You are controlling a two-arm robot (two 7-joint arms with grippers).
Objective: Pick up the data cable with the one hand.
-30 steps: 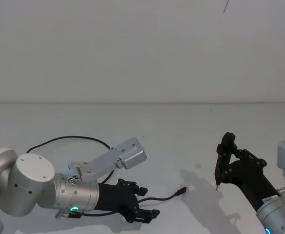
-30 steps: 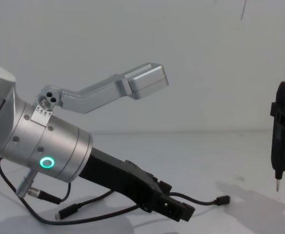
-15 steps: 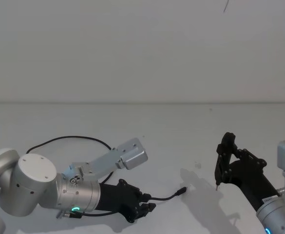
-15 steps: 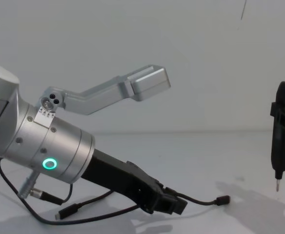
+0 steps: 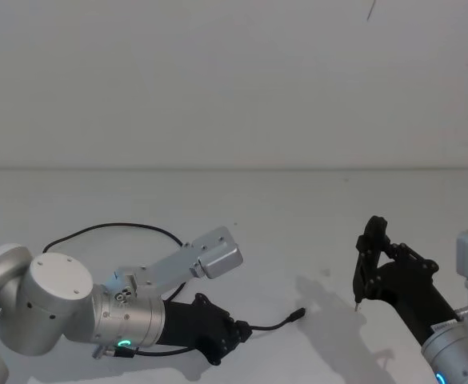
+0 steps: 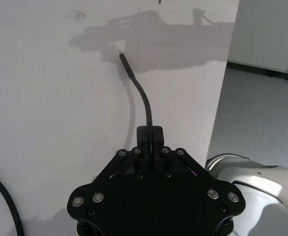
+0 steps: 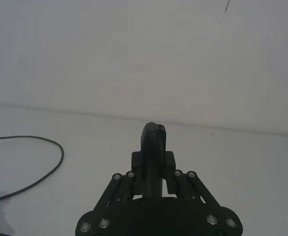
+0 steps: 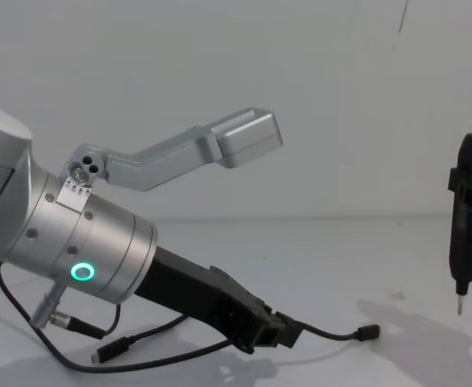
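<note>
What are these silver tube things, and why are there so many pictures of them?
They are a robot's two arms, each ending in a black pincher called a gripper. One picture looks down from the robot's head, one from its chest, and one from a camera on each wrist. On the white table lies a long black data cable. The left gripper is pinched shut on it. The right gripper holds a thin black pen-like tool above the table.
</note>
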